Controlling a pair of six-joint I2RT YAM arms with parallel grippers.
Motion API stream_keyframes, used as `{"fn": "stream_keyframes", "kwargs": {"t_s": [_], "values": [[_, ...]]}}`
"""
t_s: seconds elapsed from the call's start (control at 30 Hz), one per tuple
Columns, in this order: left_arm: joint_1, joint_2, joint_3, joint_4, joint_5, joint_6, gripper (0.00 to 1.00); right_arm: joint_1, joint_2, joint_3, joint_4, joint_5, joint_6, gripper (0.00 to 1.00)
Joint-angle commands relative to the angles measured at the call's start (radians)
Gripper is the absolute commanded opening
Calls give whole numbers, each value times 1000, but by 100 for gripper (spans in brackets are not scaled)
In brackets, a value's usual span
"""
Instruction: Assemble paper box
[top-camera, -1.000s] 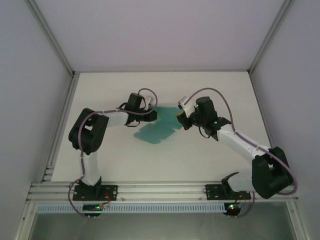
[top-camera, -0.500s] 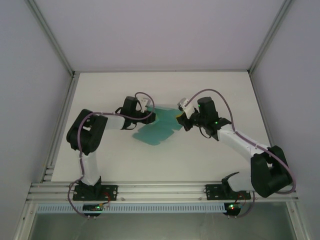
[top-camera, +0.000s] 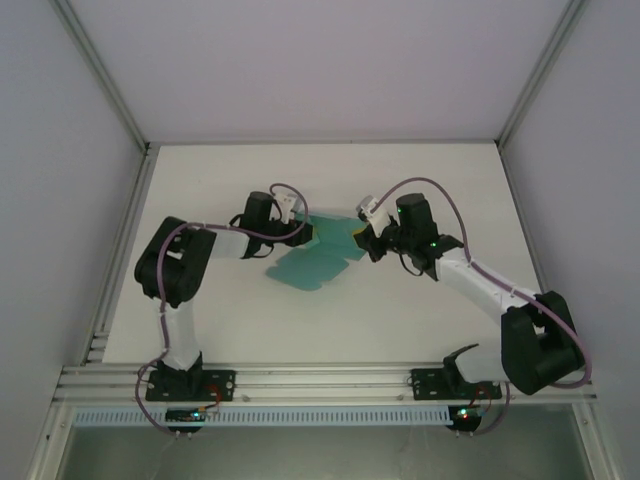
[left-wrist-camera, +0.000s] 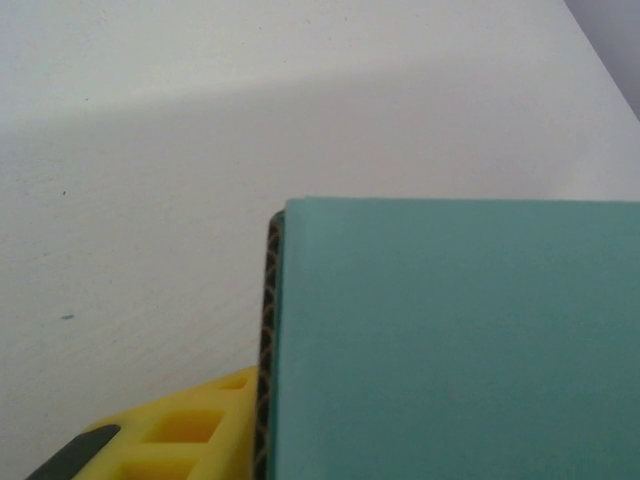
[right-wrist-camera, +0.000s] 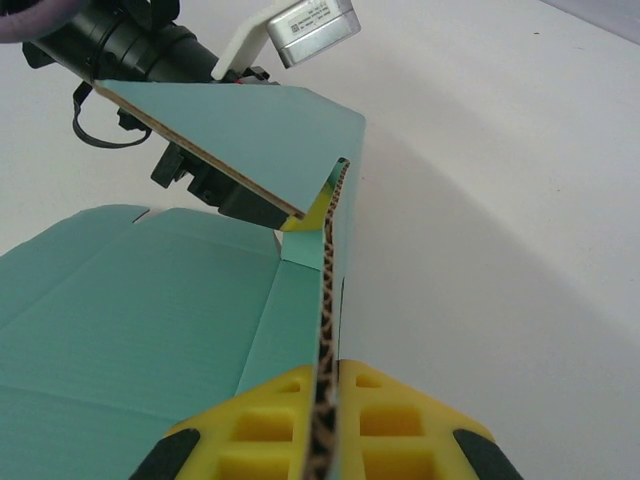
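The teal-green card paper box (top-camera: 312, 262) lies in the middle of the white counter (top-camera: 430, 175) in the top view, between the two arms. It is a partly folded die-cut sheet, with its broad flat part spread toward the lower left and its upper right portion lifted.

The right gripper (right-wrist-camera: 326, 405) shows at the bottom centre of the right wrist view. Its yellow fingers (right-wrist-camera: 400, 415) are pressed together on a side flap of the box that stands upright on edge, with the brown corrugated edge running up between them. To the left of that flap the flat base panel stretches to the frame's lower left. At the upper left a second panel is raised at a tilt. The black end of the left arm (right-wrist-camera: 120, 45) sits behind it, and a small patch of yellow shows where the two panels meet.

In the top view the left gripper (top-camera: 304, 233) is at the sheet's upper left edge. In the left wrist view a teal panel covers the lower right and one yellow finger (left-wrist-camera: 185, 440) shows beside its corrugated edge. Whether this gripper is clamping the card or standing slack cannot be told.
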Motion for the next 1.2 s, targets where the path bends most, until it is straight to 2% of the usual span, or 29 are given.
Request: {"fn": "stream_keyframes", "kwargs": {"t_s": [0.0, 0.2, 0.3, 0.37, 0.4, 0.43, 0.57, 0.7, 0.73, 0.87, 0.93, 1.03, 1.07, 1.17], "values": [[8, 48, 48, 52, 28, -28, 34, 4, 35, -11, -191, -21, -36, 0], [14, 91, 45, 226, 103, -149, 34, 4, 50, -10, -192, -28, -33, 0], [14, 122, 65, 286, 117, -201, 25, 5, 59, -4, -188, -22, -36, 0], [10, 134, 94, 249, 75, -215, 10, 6, 60, -4, -195, -16, -37, 0], [5, 132, 105, 210, 25, -214, 3, 8, 59, -4, -196, -9, -35, 0], [1, 128, 113, 166, -32, -211, 0, 9, 57, -5, -196, -6, -32, 0], [-17, 94, 137, -23, -283, -207, 0, 19, 43, -13, -184, 39, -7, 0], [-59, 71, 211, -354, -684, -236, 0, 53, 9, -25, -169, 162, 35, 0], [-64, 80, 241, -433, -755, -248, 0, 65, -7, -35, -155, 192, 45, 0], [-65, 117, 303, -624, -917, -357, 0, 86, -66, -66, -96, 246, 100, 0], [-65, 111, 298, -649, -953, -396, 0, 101, -87, -72, -89, 264, 106, 0], [-67, 91, 285, -630, -954, -361, 0, 113, -98, -77, -82, 280, 103, 0], [-70, 80, 274, -598, -938, -334, 0, 113, -97, -75, -85, 278, 103, 0], [-69, 28, 196, -418, -786, -224, 0, 107, -88, -84, -86, 247, 103, 0]]}}
